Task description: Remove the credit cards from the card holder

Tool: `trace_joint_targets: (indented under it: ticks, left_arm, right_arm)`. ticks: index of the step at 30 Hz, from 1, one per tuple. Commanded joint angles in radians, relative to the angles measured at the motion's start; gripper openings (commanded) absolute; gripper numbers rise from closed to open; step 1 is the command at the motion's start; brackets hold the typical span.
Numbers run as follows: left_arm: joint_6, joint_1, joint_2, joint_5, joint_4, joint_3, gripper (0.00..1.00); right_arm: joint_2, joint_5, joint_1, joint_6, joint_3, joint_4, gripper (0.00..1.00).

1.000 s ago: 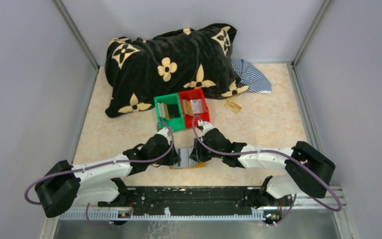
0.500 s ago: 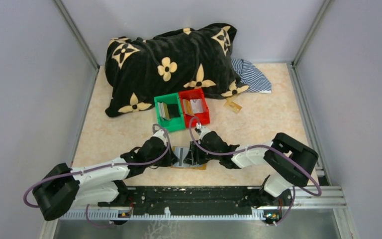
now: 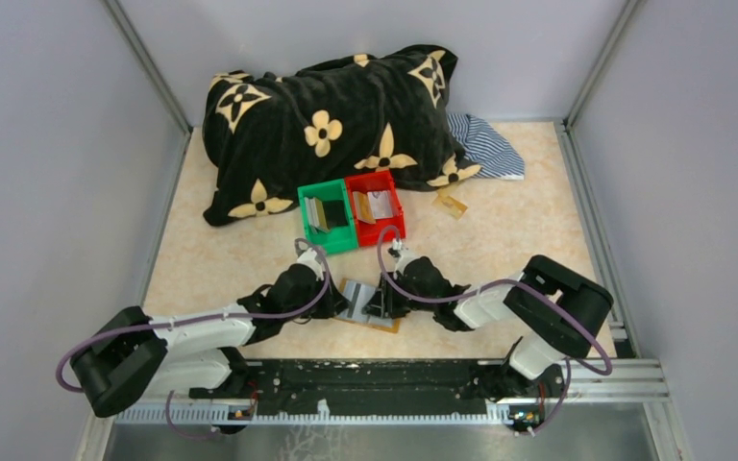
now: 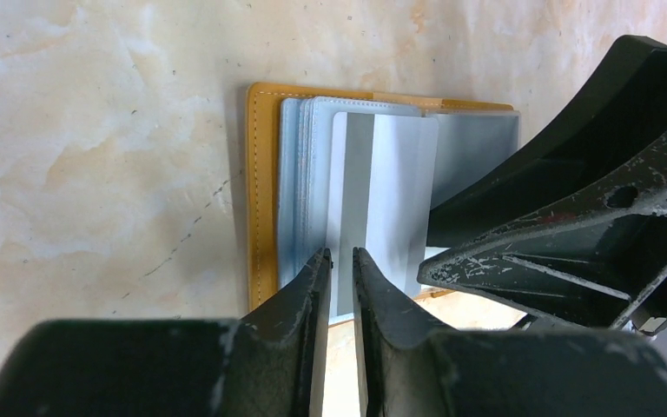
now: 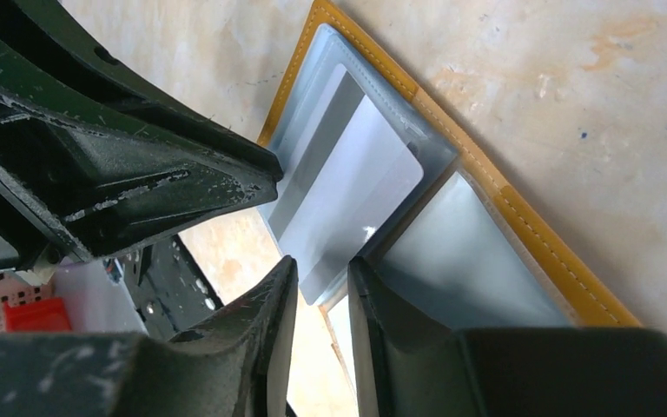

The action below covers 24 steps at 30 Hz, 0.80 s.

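Both arms lay stretched low, tips facing at the near-edge middle of beige marbled table (image 3: 519, 240), left gripper (image 4: 341, 254) jaws nearly closed, right gripper (image 5: 321, 265) narrowly parted astride silvery grey plastic card (image 4: 391, 191), grip unclear on both, open tan leather card holder (image 4: 262, 174) lay flat beneath, grey walls (image 3: 48, 144) around.

1. The left gripper (image 3: 341, 305) and right gripper (image 3: 375, 303) meet tip to tip over the card holder (image 3: 356, 295).
2. Just beyond, a green bin (image 3: 328, 233) touches a red bin (image 3: 391, 219).
3. A flowered black cushion (image 3: 332, 120) lies behind them.
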Motion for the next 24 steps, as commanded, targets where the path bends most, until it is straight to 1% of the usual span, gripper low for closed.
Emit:
trace_joint_targets:
  ticks: [1, 5, 7, 8, 13, 16, 24]
  left_arm:
    - [0.012, 0.003, 0.045, -0.006, -0.125, -0.05, 0.22]
    - [0.013, 0.003, 0.056, -0.003, -0.126, -0.047, 0.22]
    - [0.014, 0.004, 0.059, -0.003, -0.126, -0.046, 0.21]
    - [0.014, 0.003, 0.059, -0.003, -0.129, -0.046, 0.21]
    - [0.012, 0.004, 0.069, -0.016, -0.138, -0.039, 0.22]
    - [0.009, 0.004, 0.091, -0.017, -0.133, -0.029, 0.22]
    - [0.003, 0.016, 0.168, 0.023, -0.063, -0.015, 0.22]
  right_arm:
    - [0.004, -0.039, -0.014, 0.026, -0.023, 0.161, 0.26]
    - [-0.002, -0.049, -0.025, 0.025, -0.039, 0.191, 0.12]
    - [0.0, -0.049, -0.027, 0.019, -0.043, 0.192, 0.02]
    - [-0.002, -0.048, -0.028, 0.018, -0.046, 0.194, 0.0]
    - [-0.027, -0.059, -0.042, 0.02, -0.071, 0.2, 0.0]
    - [-0.078, -0.067, -0.066, 0.01, -0.094, 0.163, 0.0]
    - [-0.313, -0.05, -0.145, -0.08, -0.13, -0.107, 0.0]
